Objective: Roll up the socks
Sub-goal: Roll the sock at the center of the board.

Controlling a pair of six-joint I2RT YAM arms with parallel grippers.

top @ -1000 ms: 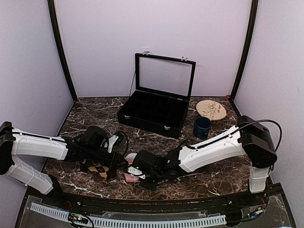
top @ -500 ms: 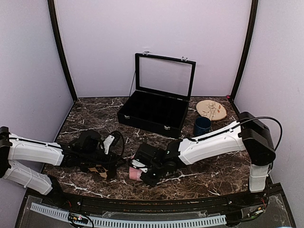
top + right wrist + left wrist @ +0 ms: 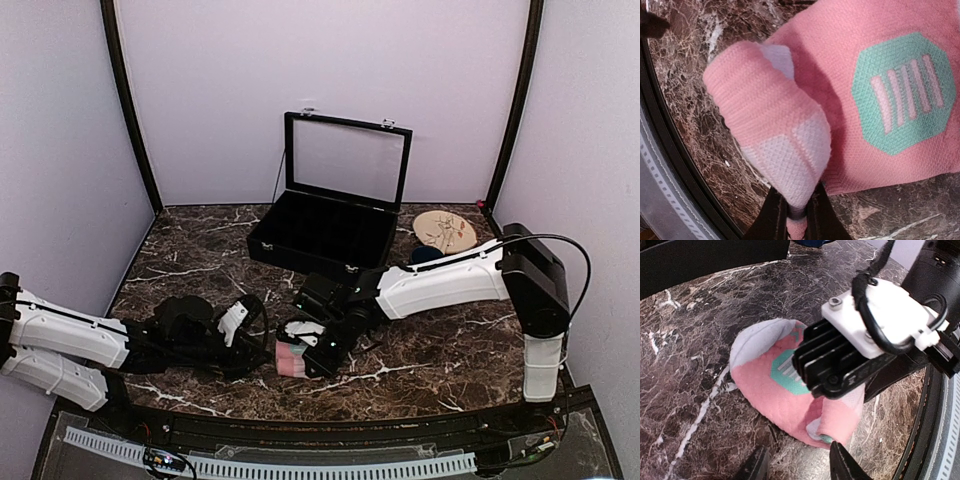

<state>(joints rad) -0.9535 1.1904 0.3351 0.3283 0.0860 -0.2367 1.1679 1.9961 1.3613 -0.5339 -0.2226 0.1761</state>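
A pink sock (image 3: 900, 80) with a teal patch and white toe lies on the marble table (image 3: 440, 350), near the front edge. My right gripper (image 3: 796, 216) is shut on its folded-over end, which curls into a loose roll (image 3: 840, 422) above the flat part. In the top view the sock (image 3: 289, 361) shows just below the right gripper (image 3: 312, 350). My left gripper (image 3: 800, 466) is open, low over the table, one fingertip right at the rolled end. It sits left of the sock (image 3: 250, 343).
An open black case (image 3: 320, 240) stands at the back middle. A blue mug (image 3: 425, 256) is partly hidden behind the right arm, with a round wooden plate (image 3: 445, 232) beyond it. The table's black front rim (image 3: 300, 425) runs close to the sock.
The right gripper has swung away from the front edge, carrying the sock's end over into a fold. The left arm has shifted and now covers the patterned dark sock seen earlier.
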